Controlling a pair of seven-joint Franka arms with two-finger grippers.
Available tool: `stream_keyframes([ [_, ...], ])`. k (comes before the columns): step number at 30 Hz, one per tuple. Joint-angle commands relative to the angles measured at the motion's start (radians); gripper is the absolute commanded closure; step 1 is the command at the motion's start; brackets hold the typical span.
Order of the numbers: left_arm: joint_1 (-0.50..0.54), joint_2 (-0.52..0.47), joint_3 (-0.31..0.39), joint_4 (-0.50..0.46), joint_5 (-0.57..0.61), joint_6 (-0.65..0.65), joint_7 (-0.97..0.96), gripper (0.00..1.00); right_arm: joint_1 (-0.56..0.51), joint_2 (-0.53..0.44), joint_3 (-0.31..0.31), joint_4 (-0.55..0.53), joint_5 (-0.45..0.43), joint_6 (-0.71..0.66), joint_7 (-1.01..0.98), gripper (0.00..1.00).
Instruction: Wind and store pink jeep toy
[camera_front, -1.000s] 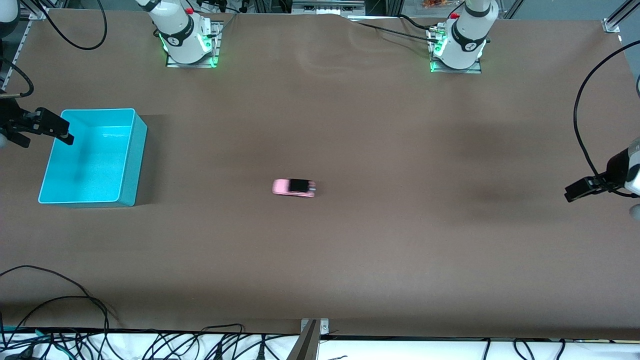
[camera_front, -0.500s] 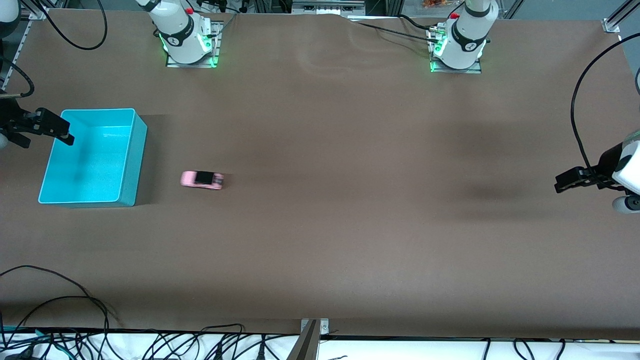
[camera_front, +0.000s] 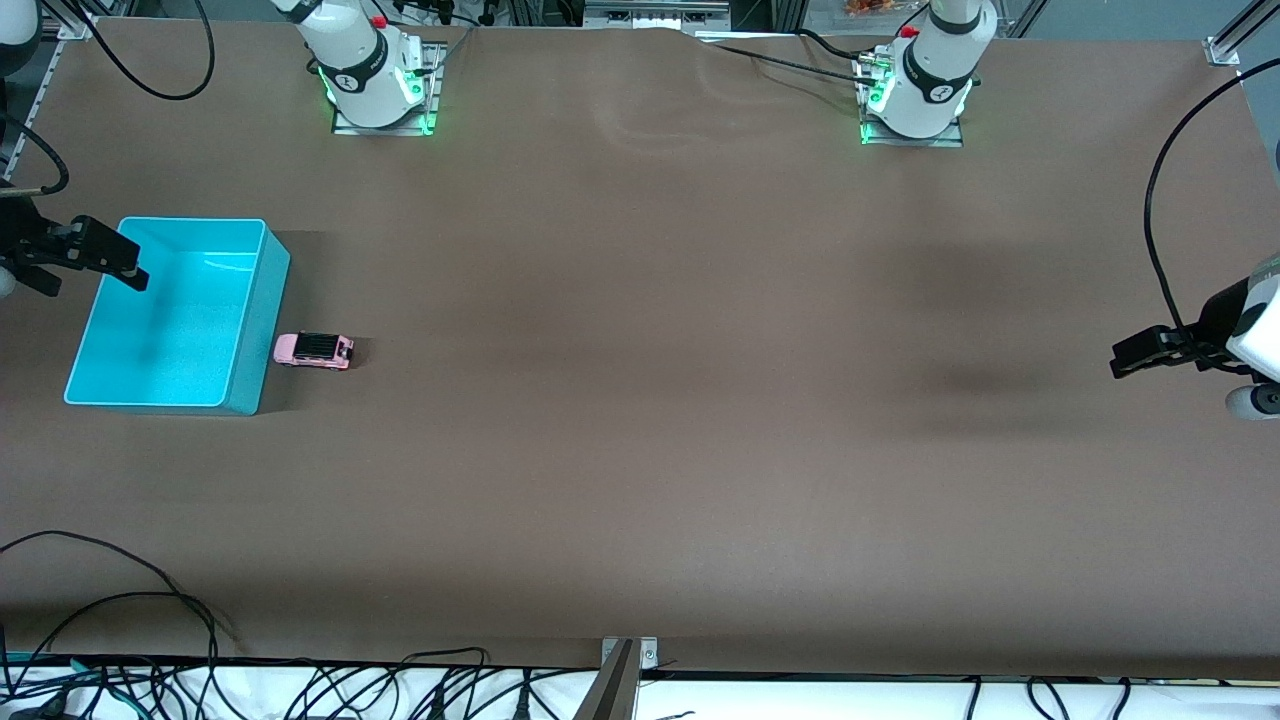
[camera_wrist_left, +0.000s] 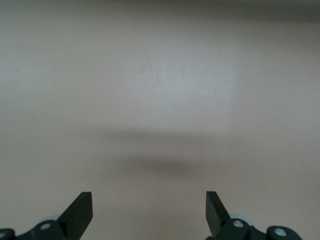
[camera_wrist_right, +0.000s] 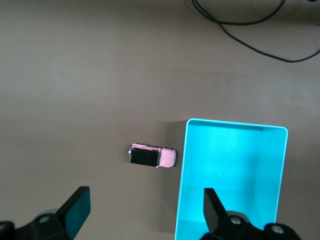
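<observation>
Pink jeep toy (camera_front: 314, 349) on brown table (camera_front: 640, 450), mid-left of frame, beside turquoise bin (camera_front: 255, 340) wall. Right gripper (camera_wrist_right: 142, 210) over bin, spread, empty. Left gripper (camera_wrist_left: 149, 212) at right edge, spread, empty.

L end effector (camera_wrist_left: 148, 212) & R end effector (camera_wrist_right: 142, 210) agape

High front camera faces both bases; right wrist camera looks down, sharing the turquoise bin (camera_front: 175, 315) (camera_wrist_right: 232, 175); left wrist sees bare table (camera_wrist_left: 160, 90).
</observation>
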Motion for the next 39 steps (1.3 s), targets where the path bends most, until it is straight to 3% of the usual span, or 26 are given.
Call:
stream_keyframes([
  [1,0.008,-0.023,-0.002,-0.016,-0.022,-0.013,0.027,0.0,0.011,0.018,0.009,0.015,0.005,-0.003,0.0,0.0],
  [10,0.009,-0.023,-0.002,-0.02,-0.022,-0.013,0.025,0.0,0.072,0.04,0.009,0.014,0.006,-0.003,0.0,0.0],
  [27,0.009,-0.023,-0.002,-0.023,-0.022,-0.021,0.019,0.0,0.079,0.043,0.005,0.031,0.014,-0.025,0.073,0.0],
  [32,0.009,-0.023,-0.002,-0.023,-0.022,-0.021,0.018,0.0,0.08,0.041,0.009,0.023,0.013,-0.1,0.184,0.0],
  [39,0.009,-0.023,-0.002,-0.023,-0.022,-0.021,0.018,0.0,0.083,0.054,0.01,0.012,0.014,-0.137,0.185,0.0],
])
